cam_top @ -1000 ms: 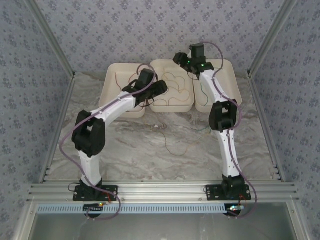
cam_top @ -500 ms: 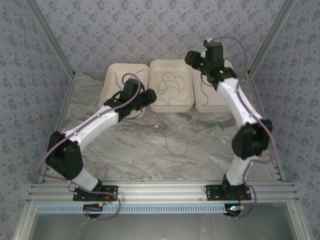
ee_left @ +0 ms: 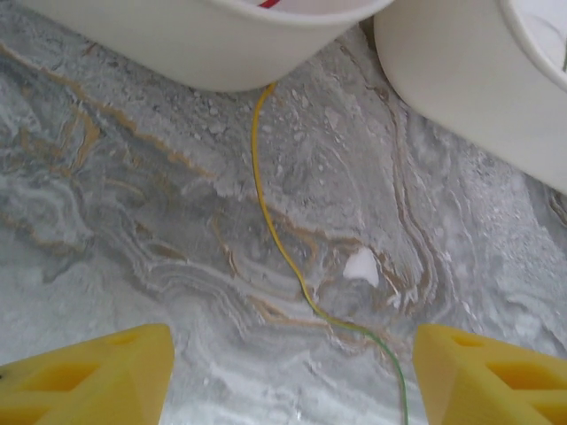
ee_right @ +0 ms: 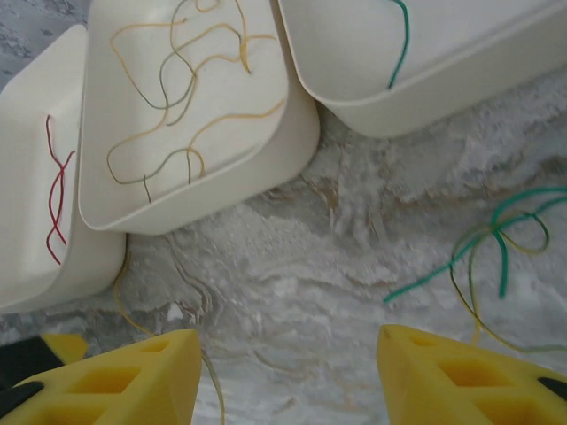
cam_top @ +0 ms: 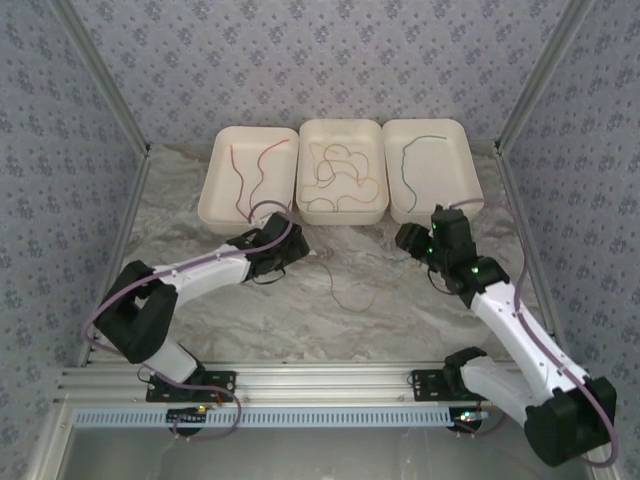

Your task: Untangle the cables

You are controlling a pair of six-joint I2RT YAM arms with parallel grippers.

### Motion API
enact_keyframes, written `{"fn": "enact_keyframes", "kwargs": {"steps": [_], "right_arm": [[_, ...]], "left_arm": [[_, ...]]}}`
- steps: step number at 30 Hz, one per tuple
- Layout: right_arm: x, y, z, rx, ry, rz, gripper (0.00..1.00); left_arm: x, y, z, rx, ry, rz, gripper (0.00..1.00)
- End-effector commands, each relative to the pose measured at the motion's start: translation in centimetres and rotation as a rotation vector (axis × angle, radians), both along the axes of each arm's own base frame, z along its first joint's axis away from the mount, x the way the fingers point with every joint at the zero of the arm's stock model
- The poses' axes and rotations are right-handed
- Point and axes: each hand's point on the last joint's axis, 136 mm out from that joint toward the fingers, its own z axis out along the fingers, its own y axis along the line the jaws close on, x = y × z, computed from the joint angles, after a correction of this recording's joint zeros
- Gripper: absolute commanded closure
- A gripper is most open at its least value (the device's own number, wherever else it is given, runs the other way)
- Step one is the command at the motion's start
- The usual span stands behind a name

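Left wrist: yellow cable (ee_left: 259, 177), end lost under tray (ee_left: 221, 53) (left claw (ee_left: 292, 359) and right claw (ee_right: 290, 354) apart)

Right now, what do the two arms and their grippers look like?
Both arms have white tubular links and chunky black joint housings: left arm, right arm. A mauve cable loops along each. Small green lights glow near the right wrist. The left gripper and right gripper carry yellow wedge-shaped fingers with recessed pockets.
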Motion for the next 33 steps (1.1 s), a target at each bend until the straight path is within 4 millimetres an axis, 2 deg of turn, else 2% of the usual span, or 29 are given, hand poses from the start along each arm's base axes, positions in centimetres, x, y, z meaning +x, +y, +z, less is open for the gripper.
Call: {"fn": "enact_keyframes", "kwargs": {"steps": [1,5,9,11,12,16,17,18,21,25,28,30,33], "right_arm": [[-1.0,-0.5,1.5,0.042,-0.035,-0.041,0.43],[-1.8,-0.9,1.4,0.034,-0.025,-0.046,0.43],[-2.3,-1.2,0.9,0.039,-0.017,-0.058,0.43],[-2.6,-1.4,0.3,0.041,-0.010,-0.067,0.43],[-2.6,-1.5,0.2,0.044,-0.010,-0.071,0.43],[-2.7,-2.2,-0.2,0.035,-0.009,-0.100,0.43],[-2.7,-2.6,-0.3,0.030,-0.006,-0.115,0.44],[-2.8,-2.9,-0.4,0.026,-0.004,-0.128,0.44],[-3.1,-4.1,-0.8,0.015,0.008,-0.176,0.44],[-3.5,-5.4,-2.4,0.026,0.047,-0.230,0.45],[-3.4,-5.6,-3.5,0.060,0.078,-0.253,0.45],[-3.5,-5.7,-4.4,0.067,0.110,-0.270,0.45],[-4.0,-6.1,-6.8,0.109,0.194,-0.332,0.45]], "left_arm": [[2.5,-1.2,-0.6,-0.010,-0.058,0.019,0.32],[3.6,-1.2,-3.6,0.040,-0.006,0.048,0.44],[4.4,-0.5,-4.1,0.085,-0.037,0.094,0.46],[4.7,-0.7,-4.2,0.094,-0.047,0.093,0.50],[4.8,-0.8,-4.3,0.097,-0.047,0.088,0.55],[4.9,-1.5,-4.5,0.115,-0.056,0.072,0.93],[4.8,-1.7,-4.4,0.112,-0.062,0.070,1.00],[4.5,-1.8,-3.9,0.105,-0.078,0.070,1.00],[2.8,-2.7,-0.6,0.072,-0.162,0.059,1.00],[-0.1,-2.8,6.1,0.021,-0.297,0.062,1.00],[-1.1,-1.3,11.1,-0.010,-0.363,0.067,1.00],[-1.6,0.5,15.2,-0.008,-0.442,0.084,1.00],[-2.3,2.7,20.2,-0.021,-0.529,0.091,1.00]]}}
